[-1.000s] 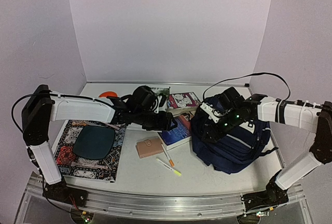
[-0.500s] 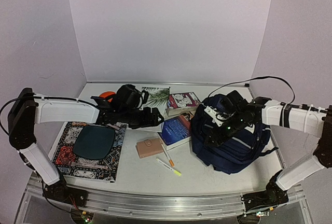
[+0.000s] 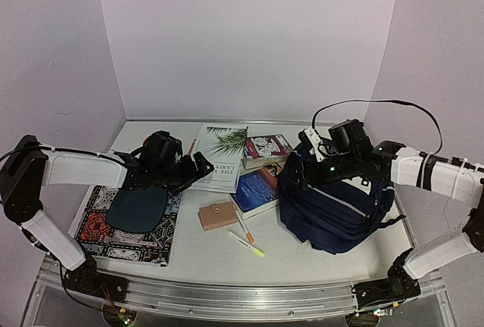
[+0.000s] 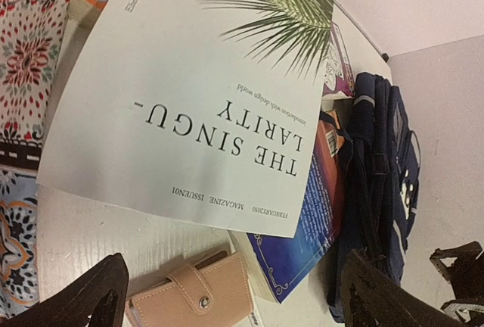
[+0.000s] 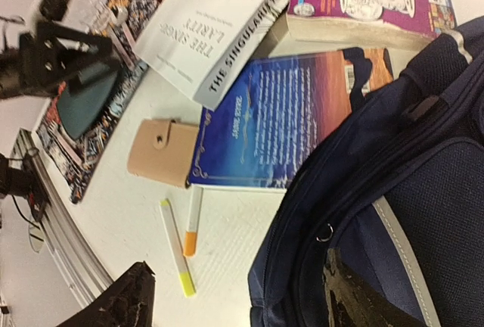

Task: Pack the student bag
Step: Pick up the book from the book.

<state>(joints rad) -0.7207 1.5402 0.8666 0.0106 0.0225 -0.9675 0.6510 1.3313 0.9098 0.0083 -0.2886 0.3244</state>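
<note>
Rightward on the table [image 3: 302, 255] slumps the navy, grey-striped student bag [image 3: 340, 206]; left gripper [image 4: 234, 297] and right gripper [image 5: 240, 297] both gape empty.

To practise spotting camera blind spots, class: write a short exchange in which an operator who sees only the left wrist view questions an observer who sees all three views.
Operator: I see a tan wallet at my lower edge. Is anything lying near it, outside my frame?
Observer: Yes. An orange-tipped pen and a yellow-tipped pen lie beside it, on the side toward the student bag.
Operator: I see that bag on my right. Is the right gripper holding it?
Observer: No. Its own wrist view shows the right gripper open over the bag, gripping nothing.
</note>
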